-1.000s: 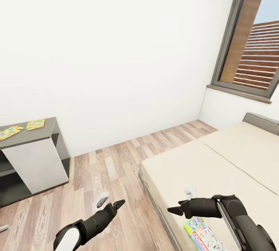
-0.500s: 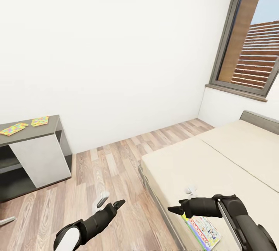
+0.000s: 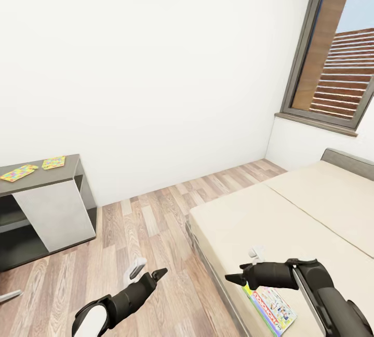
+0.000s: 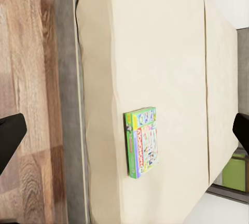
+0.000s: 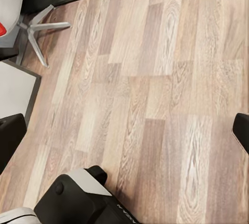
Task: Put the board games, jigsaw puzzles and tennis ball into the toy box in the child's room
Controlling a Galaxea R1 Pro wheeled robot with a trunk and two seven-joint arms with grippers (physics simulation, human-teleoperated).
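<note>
1. Two jigsaw puzzles (image 3: pixel 19 172) are seen on the dark bench (image 3: pixel 44 173), well apart from the bed (image 3: pixel 291 212).
2. The left claw (image 3: pixel 156 275) is held apart, empty.
3. The right claw (image 3: pixel 235 279), spread, hangs beside the board game (image 3: pixel 272 308) at the bed's edge; the game lies flat on the mattress.

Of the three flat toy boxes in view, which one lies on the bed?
The green-edged board game lies on the bed, under the right gripper. The two jigsaw puzzles lie on the dark cabinet top.
</note>
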